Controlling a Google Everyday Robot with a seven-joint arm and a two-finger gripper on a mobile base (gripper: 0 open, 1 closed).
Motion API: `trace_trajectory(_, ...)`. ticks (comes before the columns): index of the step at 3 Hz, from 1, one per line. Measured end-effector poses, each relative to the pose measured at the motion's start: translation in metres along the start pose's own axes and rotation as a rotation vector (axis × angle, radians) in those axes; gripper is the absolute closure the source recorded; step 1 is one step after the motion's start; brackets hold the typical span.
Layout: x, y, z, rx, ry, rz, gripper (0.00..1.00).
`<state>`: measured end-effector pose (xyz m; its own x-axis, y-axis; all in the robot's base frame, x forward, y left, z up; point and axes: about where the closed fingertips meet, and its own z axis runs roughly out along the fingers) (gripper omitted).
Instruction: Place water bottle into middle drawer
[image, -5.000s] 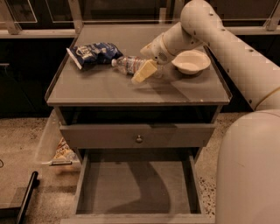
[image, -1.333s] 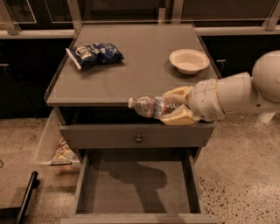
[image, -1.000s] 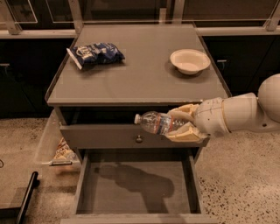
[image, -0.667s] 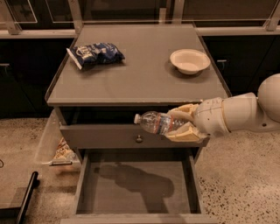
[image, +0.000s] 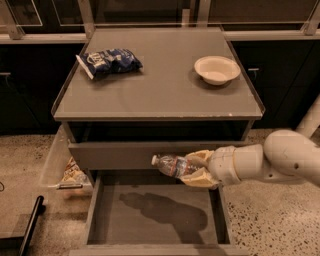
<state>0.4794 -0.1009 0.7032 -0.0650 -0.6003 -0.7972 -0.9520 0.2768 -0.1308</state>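
Note:
My gripper (image: 196, 169) is shut on the water bottle (image: 171, 165), a small clear bottle with a white cap pointing left. It holds the bottle sideways in front of the closed grey drawer front (image: 125, 154), just above the back of the open middle drawer (image: 155, 212). The drawer is a wide shallow grey box pulled out toward the camera, with a bare floor. The arm's shadow falls on that floor.
A blue crinkled snack bag (image: 109, 61) and a white bowl (image: 217, 69) sit on the cabinet top (image: 155, 95). A clear bin (image: 62, 167) with a snack packet stands on the floor at the cabinet's left. A dark bar (image: 30, 225) lies at bottom left.
The gripper took the bottle from the cabinet top, carried it down past the front edge, and now holds it lower, over the open drawer.

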Motion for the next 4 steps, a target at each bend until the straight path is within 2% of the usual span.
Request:
trace_trajectory(1, 0.045, 0.001, 0.036, 0.020, -0.002, 0.030, 1.00)
trace_trajectory(2, 0.101, -0.001, 0.071, 0.035, -0.022, 0.025, 1.00)
trace_trajectory(4, 0.105, 0.001, 0.076, 0.042, -0.018, 0.031, 1.00)
